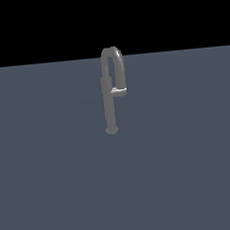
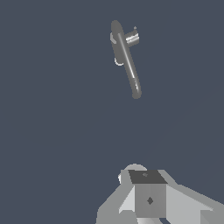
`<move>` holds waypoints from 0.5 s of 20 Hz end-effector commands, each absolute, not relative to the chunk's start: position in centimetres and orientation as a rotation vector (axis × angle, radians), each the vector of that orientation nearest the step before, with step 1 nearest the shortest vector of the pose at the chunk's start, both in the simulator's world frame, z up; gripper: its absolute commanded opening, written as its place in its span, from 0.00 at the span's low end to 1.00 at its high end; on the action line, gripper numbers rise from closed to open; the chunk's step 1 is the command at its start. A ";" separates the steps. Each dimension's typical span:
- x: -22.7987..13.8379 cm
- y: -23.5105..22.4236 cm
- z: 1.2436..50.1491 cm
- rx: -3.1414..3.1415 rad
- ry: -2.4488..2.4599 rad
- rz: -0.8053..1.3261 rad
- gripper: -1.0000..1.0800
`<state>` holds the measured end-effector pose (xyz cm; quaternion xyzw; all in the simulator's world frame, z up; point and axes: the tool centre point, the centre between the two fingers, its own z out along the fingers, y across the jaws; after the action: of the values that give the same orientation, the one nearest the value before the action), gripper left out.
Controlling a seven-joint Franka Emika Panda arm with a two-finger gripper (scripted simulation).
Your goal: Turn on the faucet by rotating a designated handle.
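The faucet (image 1: 109, 107) is a slim matte-grey post on a small round base, with a high arched spout that bends over to the exterior view's right. Its handle (image 1: 119, 91) is a short, lighter-grey stub sticking out of the post at mid-height toward the exterior view's right. The wrist view looks down on the faucet (image 2: 127, 61) from above, with the handle (image 2: 132, 38) jutting from its side. My gripper (image 2: 148, 192) shows only partly at the frame's edge, well apart from the faucet and holding nothing. Its fingers are cut off by the frame. The exterior view does not show the gripper.
A flat blue-grey surface (image 1: 54, 182) carries the faucet and runs on every side of it. Behind it the background is black.
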<state>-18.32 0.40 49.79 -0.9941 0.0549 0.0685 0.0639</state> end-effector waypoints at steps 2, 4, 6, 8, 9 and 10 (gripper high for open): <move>-16.4 0.5 49.4 -2.951 0.227 0.283 0.00; -15.3 0.5 49.1 -2.921 0.261 0.326 0.00; -14.2 0.5 48.8 -2.888 0.295 0.369 0.00; -13.1 0.5 48.4 -2.855 0.329 0.411 0.00; -12.6 0.5 48.2 -2.838 0.346 0.432 0.00; -12.0 0.4 48.0 -2.821 0.362 0.453 0.00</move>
<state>-12.88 0.47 48.31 -0.9752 0.1153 0.1443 0.1217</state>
